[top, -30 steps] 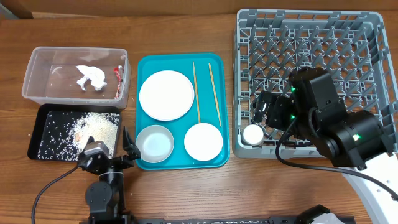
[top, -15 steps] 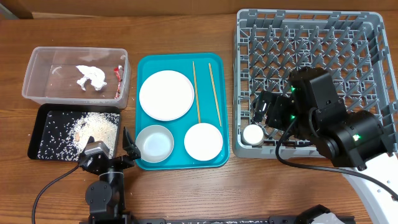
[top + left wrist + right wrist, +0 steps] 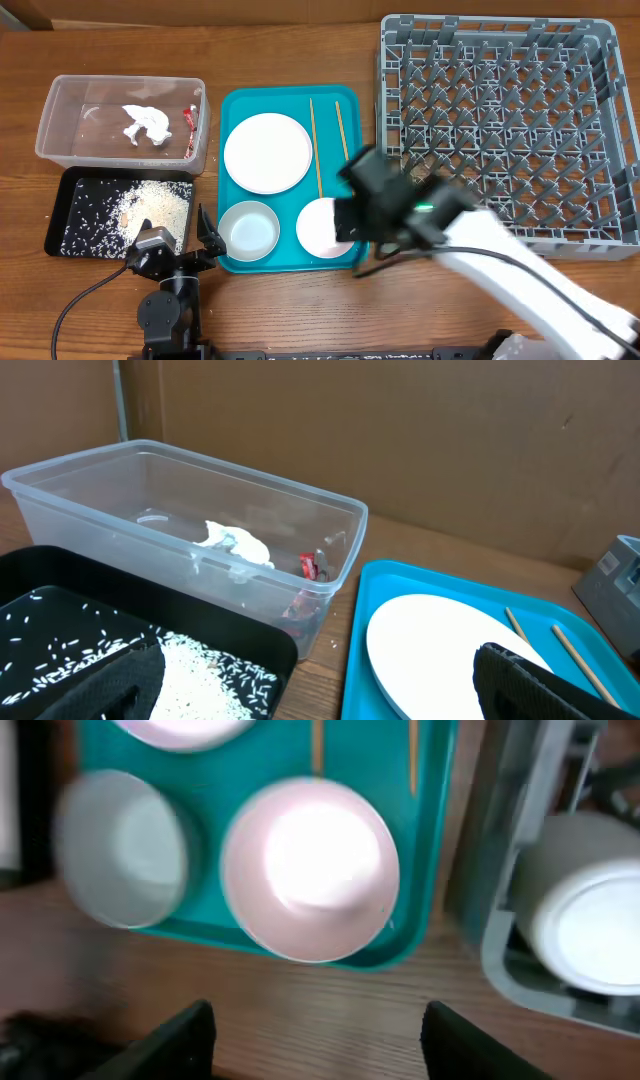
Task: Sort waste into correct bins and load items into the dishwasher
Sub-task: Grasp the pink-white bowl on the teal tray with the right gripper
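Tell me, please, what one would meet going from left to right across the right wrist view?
First the left bowl, then the right bowl, then the dish rack wall, then the cup inside it.

Ahead of the black right hand (image 3: 320,1055), a white bowl (image 3: 312,868) is seen on a teal tray (image 3: 265,765); to its right, a white cup (image 3: 580,915) is set in a grey lattice rack (image 3: 490,870). Ahead of the left hand (image 3: 320,685), white rice (image 3: 200,665) is speckled over a black bin (image 3: 100,575); a white napkin (image 3: 235,542) and red wrapper (image 3: 310,565) are seen in a clear tub (image 3: 250,478).
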You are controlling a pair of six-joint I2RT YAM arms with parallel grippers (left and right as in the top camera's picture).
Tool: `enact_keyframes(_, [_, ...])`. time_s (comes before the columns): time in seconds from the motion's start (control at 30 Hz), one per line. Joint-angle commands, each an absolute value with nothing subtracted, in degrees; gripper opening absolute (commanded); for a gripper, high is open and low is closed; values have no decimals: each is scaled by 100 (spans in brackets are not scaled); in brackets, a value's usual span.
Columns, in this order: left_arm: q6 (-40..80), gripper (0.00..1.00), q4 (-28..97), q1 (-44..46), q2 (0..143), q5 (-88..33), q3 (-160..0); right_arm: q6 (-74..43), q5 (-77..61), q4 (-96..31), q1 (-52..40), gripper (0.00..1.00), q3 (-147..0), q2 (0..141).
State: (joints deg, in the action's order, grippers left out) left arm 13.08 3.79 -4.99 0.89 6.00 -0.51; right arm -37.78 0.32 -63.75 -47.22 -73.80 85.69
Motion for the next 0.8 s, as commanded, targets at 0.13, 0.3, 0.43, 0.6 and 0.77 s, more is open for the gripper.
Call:
enact_keyframes(0.13, [1240, 100, 366, -534, 25, 611, -27, -3623, 593, -5592, -4869, 57, -7146, 9747])
enact_keyframes(0.3, [1240, 100, 366, -534, 25, 611, -27, -3387, 663, -5524, -4746, 50, -7146, 10335])
enact_keyframes(0.43, [1240, 100, 366, -534, 25, 611, -27, -3310, 760, -5465, -4504, 49, -7144, 10348])
enact_keyframes(0.6, [1240, 100, 366, -534, 25, 611, -27, -2696, 285, -5376, -4445, 45, -7140, 10355])
enact_keyframes(0.77, [1240, 100, 366, -534, 25, 611, -27, -2689, 139, -4956, -4379, 23, -6681, 10363])
